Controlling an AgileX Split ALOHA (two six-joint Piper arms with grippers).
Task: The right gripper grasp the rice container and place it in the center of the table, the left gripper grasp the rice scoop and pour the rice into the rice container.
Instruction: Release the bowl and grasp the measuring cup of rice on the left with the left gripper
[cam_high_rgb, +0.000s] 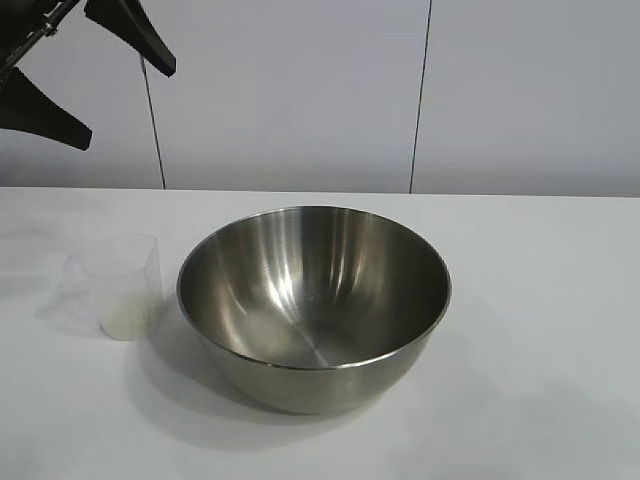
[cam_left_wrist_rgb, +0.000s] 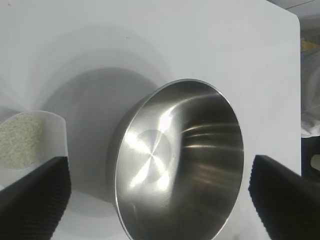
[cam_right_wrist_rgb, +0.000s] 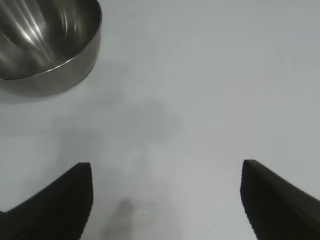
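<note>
The rice container (cam_high_rgb: 314, 305), a wide shiny steel bowl, stands upright and empty near the middle of the white bench (cam_high_rgb: 540, 330). Just beside it, toward the exterior view's left and not touching it, stands the rice scoop (cam_high_rgb: 122, 285), a small clear plastic cup with the rice (cam_high_rgb: 128, 318) lying white in its bottom. The left hand (cam_high_rgb: 95, 75) hangs in the air at the upper left of that view, well above and behind the scoop, its two black fingers spread wide and holding nothing; its wrist view looks down between them onto bowl and scoop. The right hand (cam_right_wrist_rgb: 165, 200) is seen only in its own wrist view, its fingers well apart over bare bench with nothing between them, the bowl lying some way beyond
</note>
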